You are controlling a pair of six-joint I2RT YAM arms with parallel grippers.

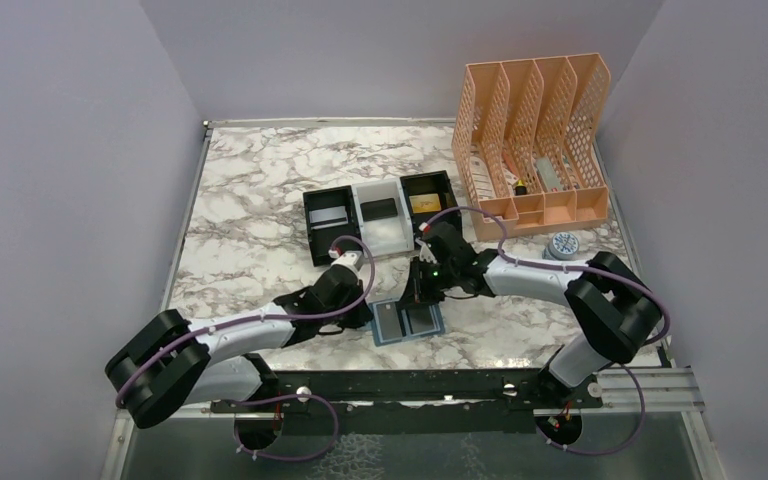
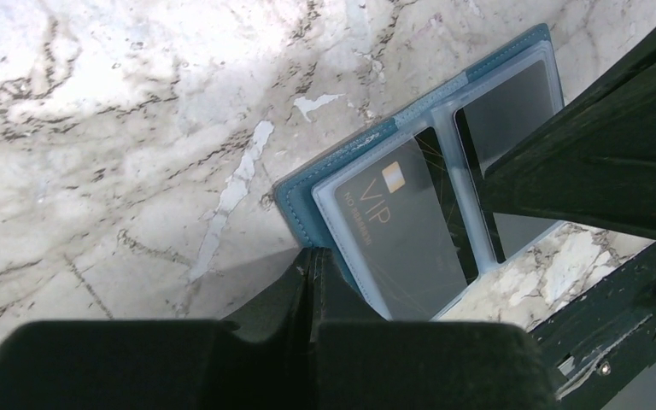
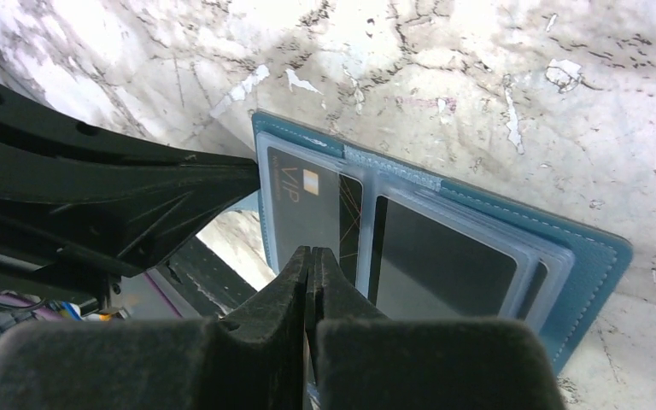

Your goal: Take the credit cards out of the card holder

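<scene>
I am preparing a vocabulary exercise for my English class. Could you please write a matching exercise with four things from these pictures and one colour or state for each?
Things:
1. card holder
2. VIP card
3. file organiser
4. tray

Descriptions:
A. peach-coloured, with lattice walls
B. blue, lying open
C. black and white, three compartments
D. black, inside a clear pocket

Pairs: 1-B, 2-D, 3-A, 4-C.
</scene>
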